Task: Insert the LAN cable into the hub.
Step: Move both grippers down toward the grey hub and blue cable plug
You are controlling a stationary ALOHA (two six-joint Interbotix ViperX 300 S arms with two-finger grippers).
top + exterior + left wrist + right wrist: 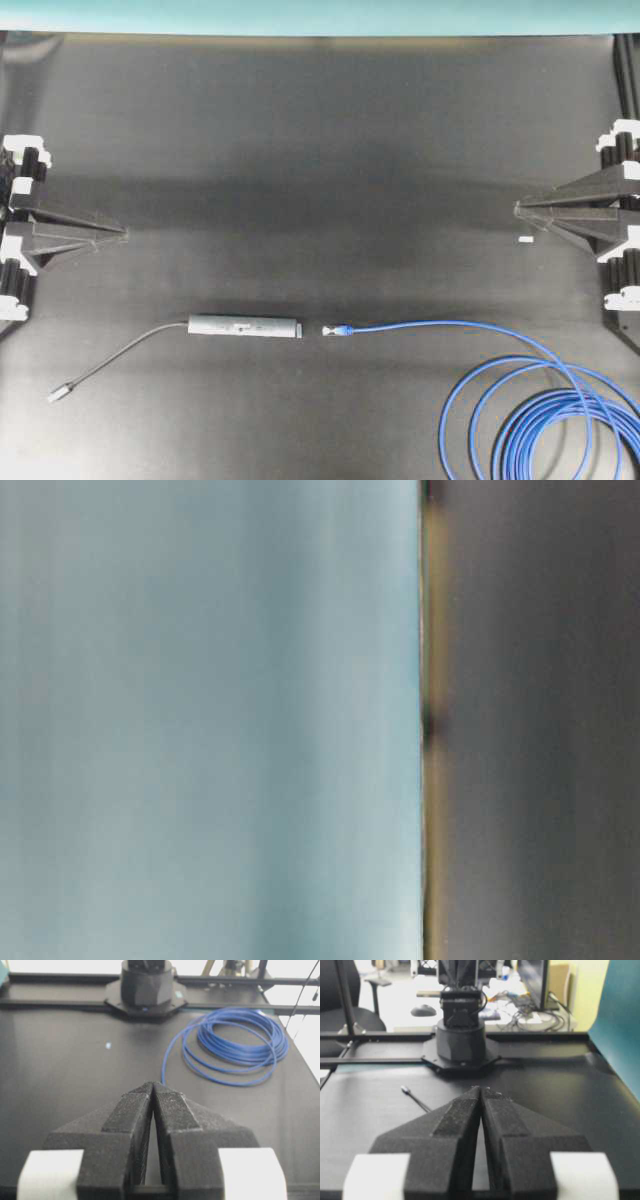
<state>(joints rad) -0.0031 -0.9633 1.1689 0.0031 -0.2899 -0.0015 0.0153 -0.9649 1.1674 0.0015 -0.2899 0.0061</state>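
The grey bar-shaped hub lies on the black table, its thin grey cord running left to a small silver plug. The blue LAN cable's plug lies just right of the hub's end, apart from it by a small gap; the cable runs right into coiled loops. My left gripper sits shut and empty at the left edge, far above the hub. At the right edge my right gripper is shut and empty too. The left wrist view shows the coil beyond the shut left gripper; the right wrist view shows the silver plug beyond the shut right gripper.
A small white scrap lies near the right gripper. Opposite arm bases stand at the table's ends. The table-level view is a blur of pale blue and dark grey. The coil reaches the front right table edge.
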